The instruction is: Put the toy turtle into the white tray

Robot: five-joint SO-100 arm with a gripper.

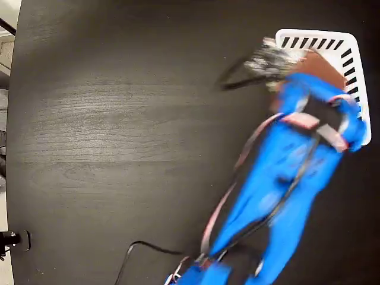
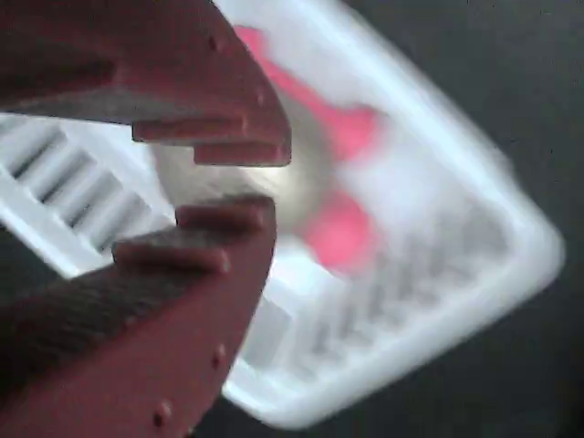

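Small toy turtle (image 2: 310, 173), pink-red legs around a shiny pale gold shell, blurred in the wrist view, lies inside the white rectangular plastic tray (image 2: 438, 301), which sits at the dark table's upper right in the fixed view (image 1: 350, 53).

Table (image 1: 119, 130): dark wood-grain top, matt with a soft sheen where light falls across it; fine streaked grain.

White tray (image 2: 456, 301): plastic, smooth, faintly glossy; moulded slanted slots along its edge, seen just beyond the gripper tips.

Toy turtle (image 2: 315, 169): directly beyond the fingertips; shell a shiny pale gold-beige with a bright highlight, legs smooth red-pink plastic. Blurred.

Gripper (image 2: 228, 182): reddish-brown hard plastic, matt; fingers (image 2: 182, 310) show fine layered ridging and stepped teeth at the tips.

Arm (image 1: 285, 196): bright blue plastic, smooth, slightly glossy; thin rubbery-looking cables alongside.
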